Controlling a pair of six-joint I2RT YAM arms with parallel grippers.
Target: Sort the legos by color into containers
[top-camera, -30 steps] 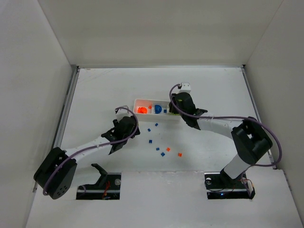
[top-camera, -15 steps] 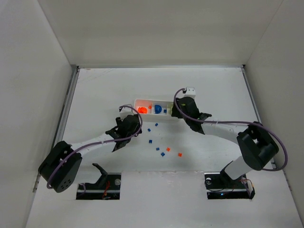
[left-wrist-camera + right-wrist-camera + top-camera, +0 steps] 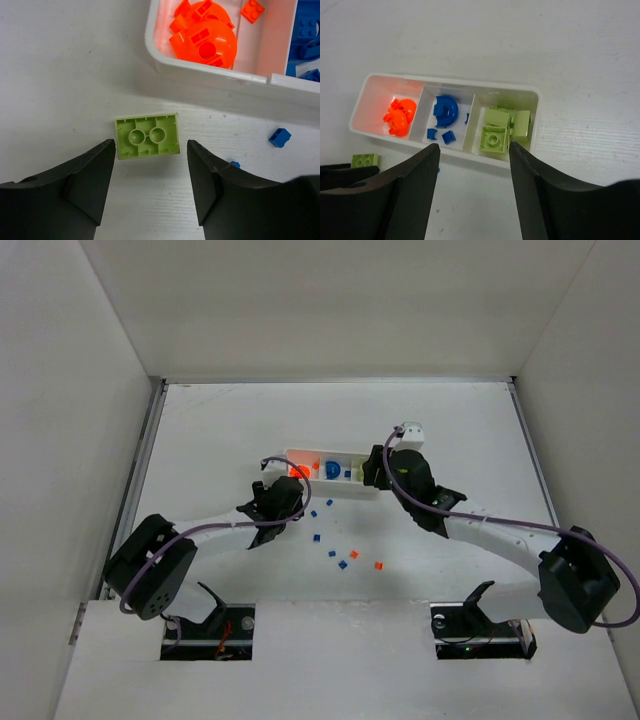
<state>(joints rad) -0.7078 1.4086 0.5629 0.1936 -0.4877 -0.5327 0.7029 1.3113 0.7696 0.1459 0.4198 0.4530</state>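
The white tray (image 3: 470,85) has three compartments. Its left one holds orange legos with a rounded orange piece (image 3: 202,37), its middle one blue pieces with a rounded blue one (image 3: 445,111), and its right one lime-green bricks (image 3: 502,130). A lime-green brick (image 3: 147,136) lies upside down on the table just in front of the orange compartment, and it also shows in the right wrist view (image 3: 364,160). My left gripper (image 3: 150,145) is open and empty, with its jaws on either side of this brick and above it. My right gripper (image 3: 474,146) is open and empty over the tray's near wall.
Several small blue bricks (image 3: 318,536) and two orange ones (image 3: 379,565) lie scattered on the white table in front of the tray (image 3: 352,487). A blue brick (image 3: 279,137) lies right of the left gripper. White walls enclose the table.
My left gripper has moved right, towards the tray's left end. My right wrist has shifted right and a little to the front along the tray's right end.
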